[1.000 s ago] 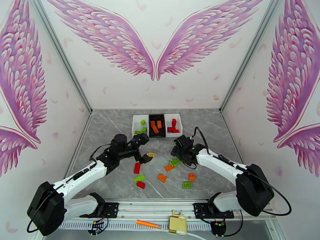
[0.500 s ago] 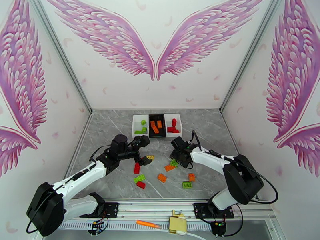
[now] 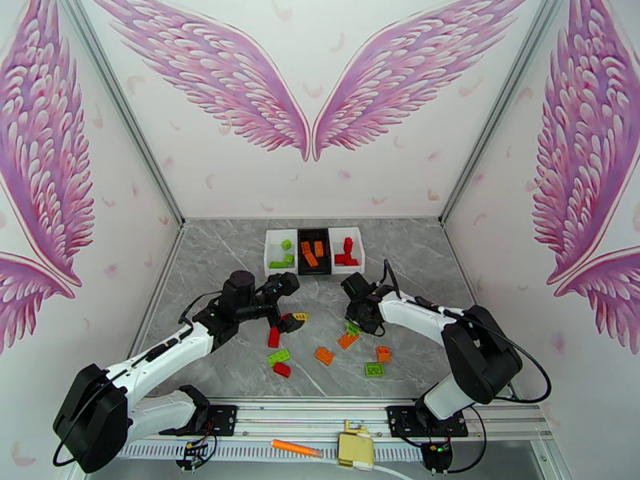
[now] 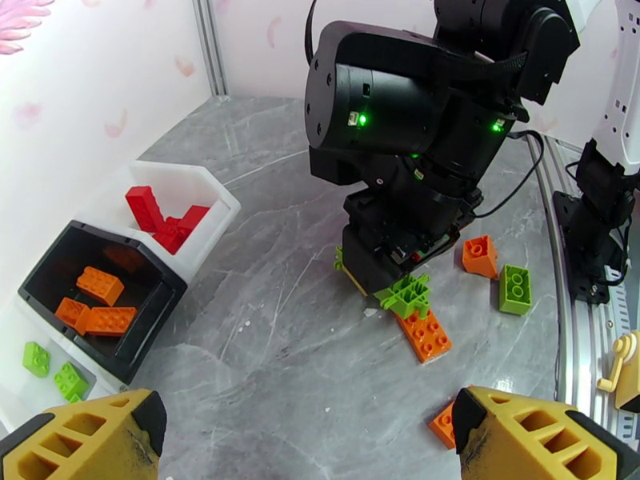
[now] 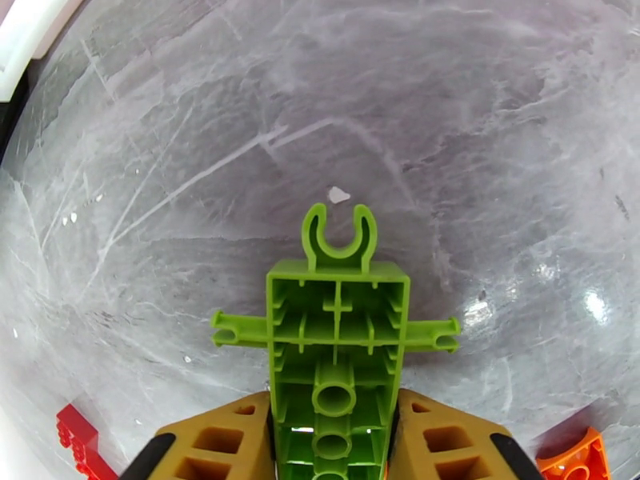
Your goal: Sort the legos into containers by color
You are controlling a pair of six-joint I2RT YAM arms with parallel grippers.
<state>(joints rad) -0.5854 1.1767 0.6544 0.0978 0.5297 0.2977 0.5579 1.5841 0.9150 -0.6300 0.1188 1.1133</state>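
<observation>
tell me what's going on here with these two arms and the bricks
Two arms are sorting legos by colour. The right pincer is shut on a green lego down at the table, beside an orange brick. The left pincer hangs open nearby, holding nothing. At the back, the left white bin holds green, the black bin orange, the right white bin red. Several loose bricks lie on the table.

No legible text, labels seemingly none

White walls [image 3: 320, 186] with pink wing murals [image 3: 232, 82], grey marble tabletop [image 3: 216, 250], metal corner posts [image 3: 125, 114]
</observation>
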